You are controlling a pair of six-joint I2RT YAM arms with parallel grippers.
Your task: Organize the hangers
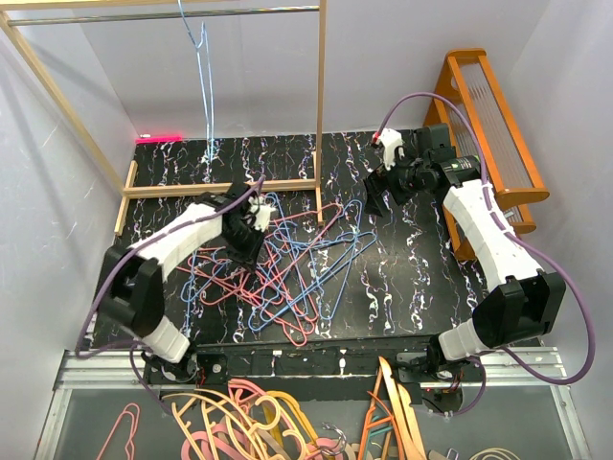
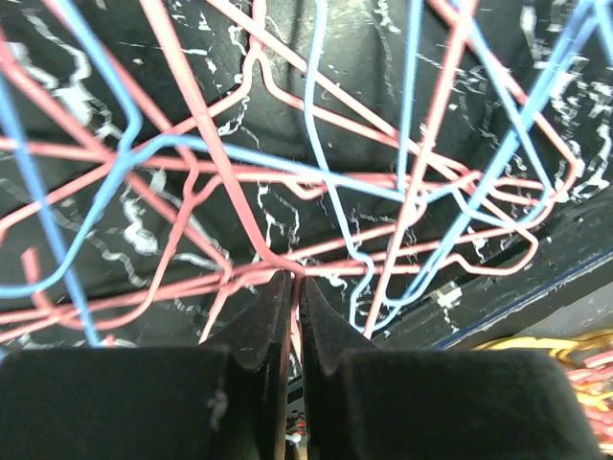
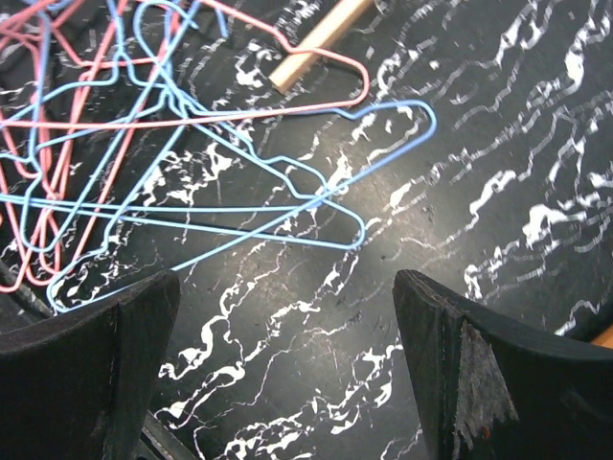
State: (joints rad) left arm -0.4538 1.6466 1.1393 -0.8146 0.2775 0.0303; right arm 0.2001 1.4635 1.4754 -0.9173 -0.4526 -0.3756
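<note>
A black, white-veined counter (image 1: 412, 278) carries the hangers (image 1: 287, 287), thin wire ones in pink-red and light blue, heaped in one tangle at its middle between the two arms. Their hooks and shoulders interlock, so no wire lies free of the others.

A wooden frame (image 1: 321, 96) stands on the far left of the counter. Its low crossbar runs just behind the left arm, and the foot of its right post (image 3: 316, 43) reaches the pile's far edge, where a pink wire curves around its tip. An orange wooden rack (image 1: 498, 134) leans at the right edge, beside the right arm. Below the near edge lie thicker hangers (image 1: 249, 417) in orange, pink and cream, apart from the pile.

One blue hanger (image 1: 204, 86) hangs from the frame's top rail. The pile looks like roughly a dozen, but it is too knotted for a sure count of either colour. At its right edge at least two blue ones lie flat and spread out.

The left tool (image 2: 292, 283) is down in the left side of the tangle, fingers pressed together and pinching the wire of a pink-red hanger (image 2: 213, 144) that runs straight into the gap between them. The right tool (image 3: 287, 364) hovers over bare counter just right of the pile, fingers spread wide, holding and touching nothing.
</note>
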